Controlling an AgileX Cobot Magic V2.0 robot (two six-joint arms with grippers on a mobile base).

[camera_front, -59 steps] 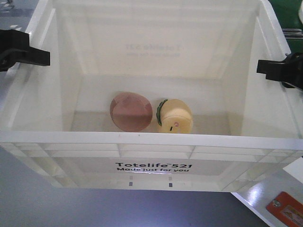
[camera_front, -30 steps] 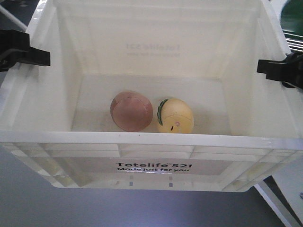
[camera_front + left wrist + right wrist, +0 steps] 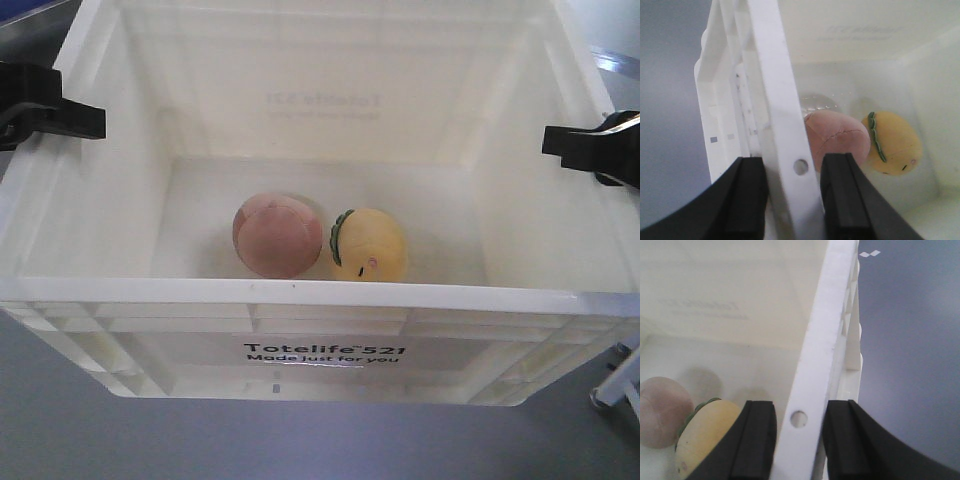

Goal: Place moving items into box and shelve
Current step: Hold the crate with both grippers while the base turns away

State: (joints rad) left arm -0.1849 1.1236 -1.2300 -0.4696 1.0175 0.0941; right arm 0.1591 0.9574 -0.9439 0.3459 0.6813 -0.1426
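The white box [image 3: 320,292], printed "Totelife 521", fills the front view and hangs above the grey floor. On its bottom lie the moving items side by side: a pink-brown ball [image 3: 277,235] and a pale yellow egg with a green edge [image 3: 370,245]. My left gripper [image 3: 92,120] is shut on the box's left rim [image 3: 790,125], one black finger on each side. My right gripper [image 3: 560,145] is shut on the right rim [image 3: 815,365] in the same way. Both wrist views show the ball [image 3: 837,137] and the egg [image 3: 705,435] inside. No shelf is in view.
Grey floor [image 3: 60,430] lies below the box. A pale metal frame corner [image 3: 620,385] shows at the bottom right. Grey floor also lies outside both box walls in the wrist views.
The ground under the box has slid past: the white surface with a red label at lower right is gone. The toys have not shifted. Both grippers stay on the rims.
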